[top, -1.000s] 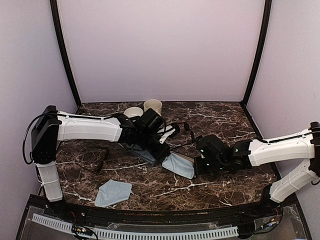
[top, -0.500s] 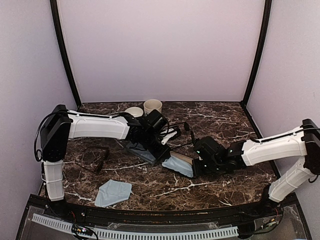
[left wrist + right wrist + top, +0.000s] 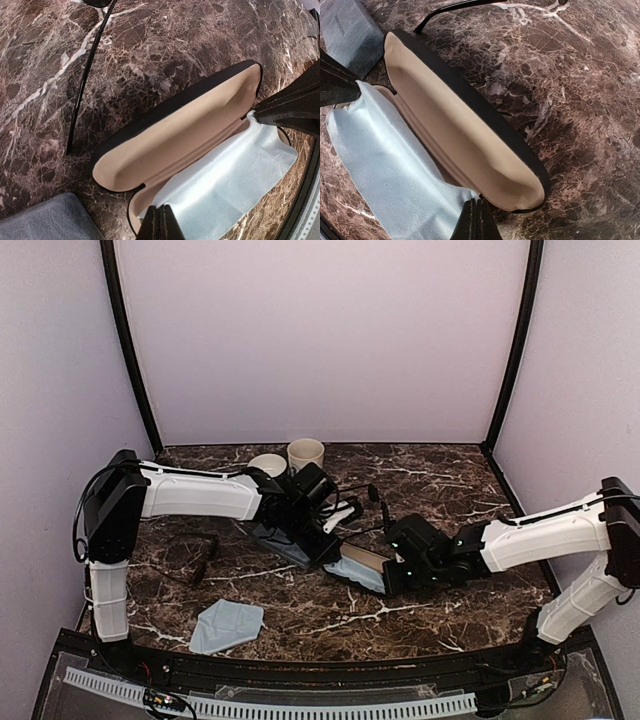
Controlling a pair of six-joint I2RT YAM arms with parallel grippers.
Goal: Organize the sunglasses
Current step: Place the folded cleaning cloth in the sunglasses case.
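The left claw [image 3: 161,224] and right claw [image 3: 477,220] are pinching a cloth [image 3: 225,185] over the open case [image 3: 175,135]. The wire sunglasses [image 3: 87,75] and brown sunglasses [image 3: 192,556] are lying outside.

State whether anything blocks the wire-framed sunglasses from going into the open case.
Yes. A pale blue cloth lies across the base of the open black case, pinched at opposite ends by the left claw and right claw. The wire-framed sunglasses lie on the marble table beside it.

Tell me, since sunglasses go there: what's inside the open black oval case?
A pale blue cloth covers the base of the black oval case, both ends pinched by the left gripper and right gripper. The tan lid is bare. The base beneath is hidden.
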